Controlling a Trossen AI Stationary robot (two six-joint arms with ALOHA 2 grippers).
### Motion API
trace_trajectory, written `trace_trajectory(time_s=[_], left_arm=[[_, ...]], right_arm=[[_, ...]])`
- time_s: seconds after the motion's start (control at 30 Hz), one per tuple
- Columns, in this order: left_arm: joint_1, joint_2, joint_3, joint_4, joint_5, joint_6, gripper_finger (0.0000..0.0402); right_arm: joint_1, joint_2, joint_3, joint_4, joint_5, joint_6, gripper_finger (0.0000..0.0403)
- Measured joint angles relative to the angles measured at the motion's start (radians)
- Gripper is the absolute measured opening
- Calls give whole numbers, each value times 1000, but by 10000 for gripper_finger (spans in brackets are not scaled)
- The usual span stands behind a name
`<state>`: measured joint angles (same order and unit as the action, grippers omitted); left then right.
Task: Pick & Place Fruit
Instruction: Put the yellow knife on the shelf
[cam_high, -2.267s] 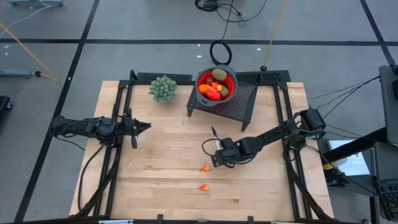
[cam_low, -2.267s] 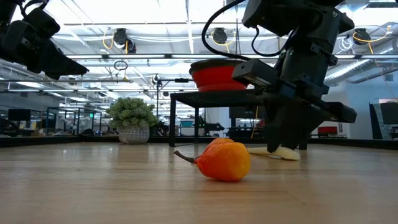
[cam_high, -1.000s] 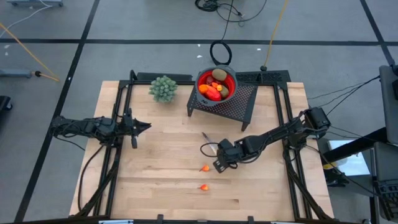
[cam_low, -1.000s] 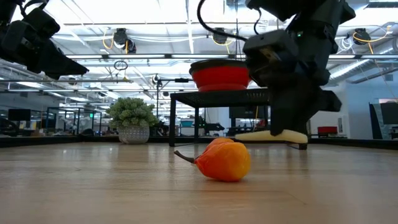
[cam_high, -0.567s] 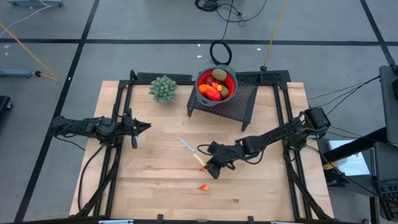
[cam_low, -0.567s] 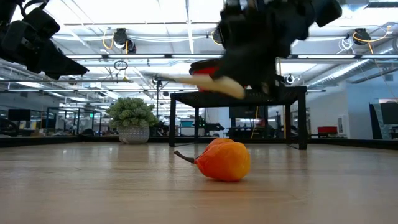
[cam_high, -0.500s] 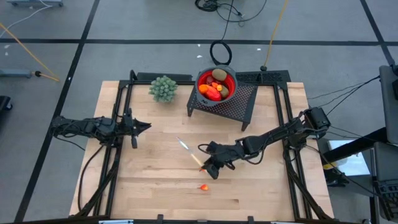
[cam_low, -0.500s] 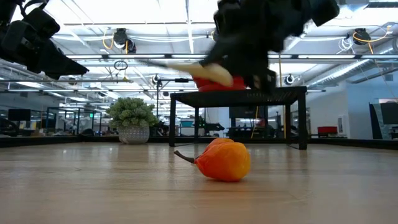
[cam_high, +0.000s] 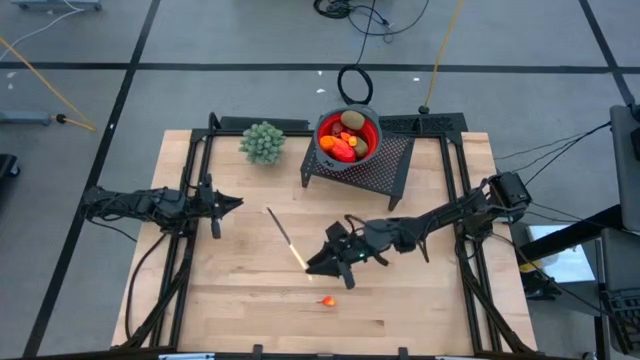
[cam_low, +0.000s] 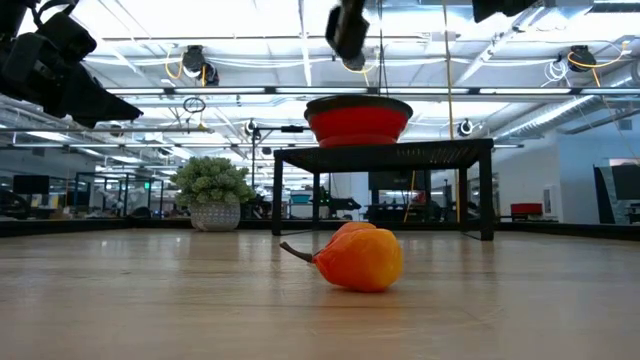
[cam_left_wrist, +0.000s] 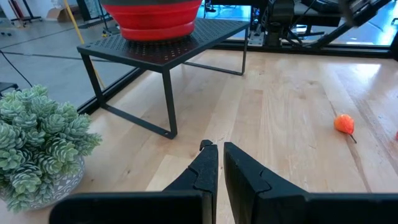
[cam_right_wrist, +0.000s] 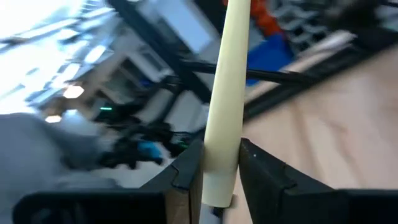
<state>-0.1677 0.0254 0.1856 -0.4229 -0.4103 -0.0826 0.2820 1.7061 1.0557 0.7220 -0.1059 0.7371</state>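
I find the right gripper (cam_high: 318, 265) clamped on the knife (cam_high: 284, 238) above mid-table. Two small orange fruits lie on the wood nearby; others sit in the red bowl (cam_high: 371, 136). The left gripper (cam_high: 232, 203) waits, fingers together and empty, at the left edge.

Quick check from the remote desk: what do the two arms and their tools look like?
Both arms are dark, slim and jointed, with black cables looping along them. The left tool ends in two dark, tapered fingers with stepped inner faces. The right tool has similar dark fingers. No markings visible.
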Motion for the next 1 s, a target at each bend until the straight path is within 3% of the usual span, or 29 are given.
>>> trace_trajectory(time_s=[0.23,0.37,0.6,1.0], left_arm=[[0,0,0,0,1,-3,26],[0,0,0,0,16,-2,26],[0,0,0,0,20,0,26],[0,0,0,0,19,1,26]], right_arm=[[-16,0,0,211,-153,30,80],[-26,-1,0,253,-168,50,82],[-46,-1,0,182,-154,86,83],[-31,-6,0,-107,-2,183,80]])
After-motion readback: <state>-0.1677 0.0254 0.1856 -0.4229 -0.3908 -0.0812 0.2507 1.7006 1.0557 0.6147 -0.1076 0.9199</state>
